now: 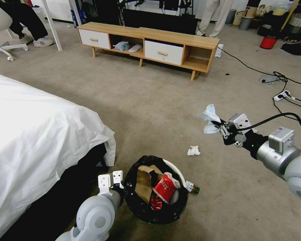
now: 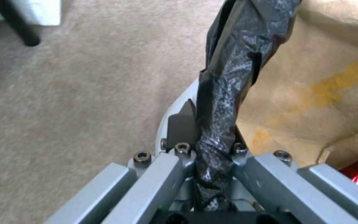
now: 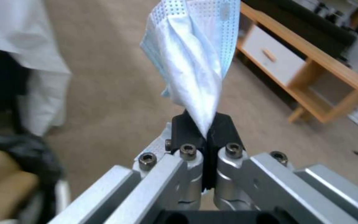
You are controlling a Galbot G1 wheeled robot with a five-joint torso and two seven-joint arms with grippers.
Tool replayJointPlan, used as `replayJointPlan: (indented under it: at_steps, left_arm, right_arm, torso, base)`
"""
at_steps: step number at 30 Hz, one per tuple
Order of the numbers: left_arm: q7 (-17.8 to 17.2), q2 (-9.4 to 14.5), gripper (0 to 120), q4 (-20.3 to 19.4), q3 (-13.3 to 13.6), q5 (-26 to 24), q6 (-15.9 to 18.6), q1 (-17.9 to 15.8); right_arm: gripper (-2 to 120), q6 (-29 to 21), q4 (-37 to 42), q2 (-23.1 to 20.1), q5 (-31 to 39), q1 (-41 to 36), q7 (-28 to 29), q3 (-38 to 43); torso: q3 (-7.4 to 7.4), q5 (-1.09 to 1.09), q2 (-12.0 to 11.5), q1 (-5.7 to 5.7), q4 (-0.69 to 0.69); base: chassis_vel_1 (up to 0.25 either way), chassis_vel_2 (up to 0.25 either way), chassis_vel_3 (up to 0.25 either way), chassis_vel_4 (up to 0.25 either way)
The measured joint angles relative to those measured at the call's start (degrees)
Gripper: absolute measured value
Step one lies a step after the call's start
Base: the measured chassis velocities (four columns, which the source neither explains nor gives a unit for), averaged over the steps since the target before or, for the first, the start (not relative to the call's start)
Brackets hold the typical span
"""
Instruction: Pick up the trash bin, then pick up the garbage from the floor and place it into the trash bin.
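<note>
Garbage is going up in the right gripper (image 3: 204, 130): its black pads are pinching the folded corner of a pale blue face mask (image 3: 193, 59), so the rest of the mask is fanning out clear of the jaws and will likely drop freely once they part. In the head view that gripper (image 1: 224, 129) is hanging in the air to the right of, and beyond, the bin (image 1: 156, 189), well above the carpet (image 1: 150, 100), not yet over the opening.

Down at the near side, the left gripper (image 2: 212, 146) is clamping on a twisted fold of the black bag at the bin's rim, which is keeping the mouth facing up and steady for the drop. Inside, a brown paper bag (image 1: 145, 180), a red-and-white carton (image 1: 165, 189) and a shiny red wrapper (image 1: 155, 203) are already lying there, and outside, a green-capped bottle is lying on the carpet by the bin's right side.

A crumpled tissue (image 1: 193, 151) is lying on the carpet between bin and mask, so the job looks well along but unfinished. The bed (image 1: 33, 134) is crowding the bin's left side.
</note>
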Motion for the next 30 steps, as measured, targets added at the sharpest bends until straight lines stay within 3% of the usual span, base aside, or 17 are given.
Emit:
replayJointPlan:
  at_steps: [10, 30]
  left_arm:
    - [-2.5, -1.75, 1, 1.3, 3.77, -3.82, -0.03, -5.25]
    - [-3.19, -4.86, 1, 2.08, 5.54, -4.37, -0.09, -7.67]
  right_arm:
    - [0, 5.68, 3.73, -2.55, 0.09, -0.27, -5.61, -0.88]
    - [0, 9.05, 2.16, -3.26, -3.45, -0.04, -12.41, -4.7]
  torso:
    - [0.0, 0.0, 0.0, 0.0, 0.0]
    - [0.0, 0.0, 0.0, 0.0, 0.0]
  base:
    - [0.0, 0.0, 0.0, 0.0]
    - [0.0, 0.0, 0.0, 0.0]
